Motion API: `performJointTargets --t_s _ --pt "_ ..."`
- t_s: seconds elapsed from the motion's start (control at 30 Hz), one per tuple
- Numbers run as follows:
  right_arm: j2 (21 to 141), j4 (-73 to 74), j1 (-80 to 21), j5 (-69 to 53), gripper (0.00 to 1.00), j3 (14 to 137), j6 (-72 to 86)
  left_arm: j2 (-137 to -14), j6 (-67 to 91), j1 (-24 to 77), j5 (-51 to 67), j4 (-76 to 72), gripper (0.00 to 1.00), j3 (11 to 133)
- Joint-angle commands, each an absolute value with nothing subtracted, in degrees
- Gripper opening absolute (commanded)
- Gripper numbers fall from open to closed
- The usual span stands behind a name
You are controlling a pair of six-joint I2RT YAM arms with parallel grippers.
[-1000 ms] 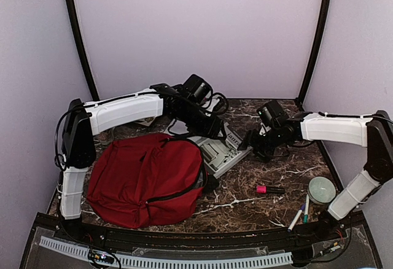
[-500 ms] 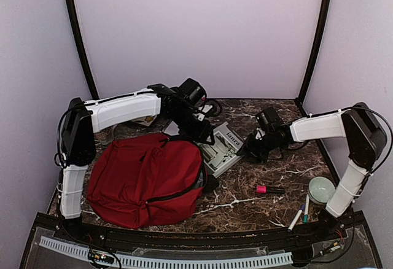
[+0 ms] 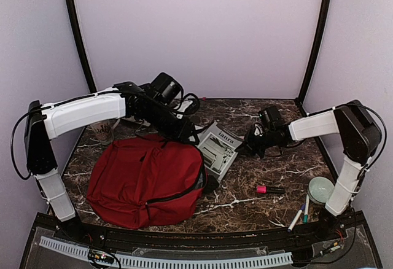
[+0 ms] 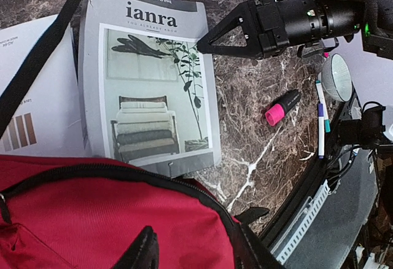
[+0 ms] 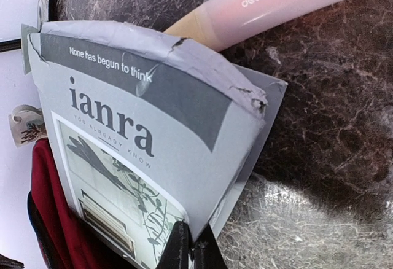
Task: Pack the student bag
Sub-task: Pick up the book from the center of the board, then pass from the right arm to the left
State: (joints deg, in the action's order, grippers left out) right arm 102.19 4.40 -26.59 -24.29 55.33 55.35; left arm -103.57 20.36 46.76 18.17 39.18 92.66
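While the student bag (image 3: 144, 180) lay flat on the left half of the marble table (image 3: 264, 171), its top edge turned toward the far wall, packing had evidently only begun. The left gripper (image 4: 195, 252) sat at that top edge; its fingers stood part-way closed with red fabric beside the black zip visible through the gap between them, but they hovered above the bag and held nothing. The right gripper (image 5: 191, 244) had its fingers pinched tight on one corner of the grey magazine (image 3: 218, 149), whose cover buckled upward from the grip. The magazine's opposite edge met the bag's zip line, and it had not entered the opening. Nothing was visible inside the bag.

Also still outside it:
- a pink highlighter (image 3: 268, 189) and two pens (image 3: 301, 212) near the right arm's base;
- a pale green bowl (image 3: 322, 189) beside them;
- a pinkish marker (image 5: 282, 2) just beyond the magazine;
- a mug (image 3: 105, 131) and a white sheet (image 4: 37, 97) at the far left.

By this evidence, one item was in hand and the rest awaited loading and zipping.
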Motion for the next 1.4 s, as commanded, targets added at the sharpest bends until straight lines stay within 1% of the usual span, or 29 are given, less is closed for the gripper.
performJointTargets --t_s 0.0,0.3,0.5,0.63,0.73,0.9,0.93,0.97,1.0,1.03,1.2,1.37 --pt "102.13 2.67 -26.54 -24.3 0.0 54.77 52.98 -96.03 20.55 46.86 16.45 41.94 0.44 88.07" --pt "94.53 6.3 -26.54 -20.79 0.0 54.68 51.43 -83.02 23.02 46.89 11.37 43.18 0.44 78.47" --pt "87.17 8.77 -26.54 -19.98 0.0 55.42 49.99 -77.31 24.62 46.89 11.53 39.54 0.45 74.66" --pt "82.14 11.05 -26.54 -19.3 0.0 55.68 48.16 -75.48 24.57 46.85 10.62 38.62 0.48 73.97" --pt "78.43 13.47 -26.54 -18.01 0.0 55.19 47.25 -75.26 24.38 46.85 10.07 38.99 0.53 74.31" --pt "71.86 16.32 -26.54 -16.52 0.0 53.19 48.34 -73.51 24.05 46.86 9.16 37.35 0.64 73.67" --pt "70.33 16.65 -26.54 -16.37 0.0 52.84 48.8 -73.21 23.98 46.89 8.77 37.19 0.69 73.65" --pt "68.86 16.95 -26.54 -16.26 0.0 52.48 49.31 -72.99 23.97 46.85 8.56 36.87 0.71 73.63" --pt "67.62 17.04 -26.54 -16.4 0.0 52.27 49.85 -72.88 23.84 46.85 8.45 36.66 0.81 73.72" --pt "66.42 17.01 -26.54 -16.84 0.0 52.06 50.48 -72.8 23.78 46.85 8.58 36.15 0.85 73.74" --pt "62.44 15.14 -27.37 -19.81 0.0 52.39 54.6 -71.51 24.58 46.89 13.56 28.42 0.86 71.86" --pt "60.93 15.84 -31.01 -18.72 0.0 55.72 57.73 -70.91 27.46 46.85 16.8 20.96 0.86 69.84"
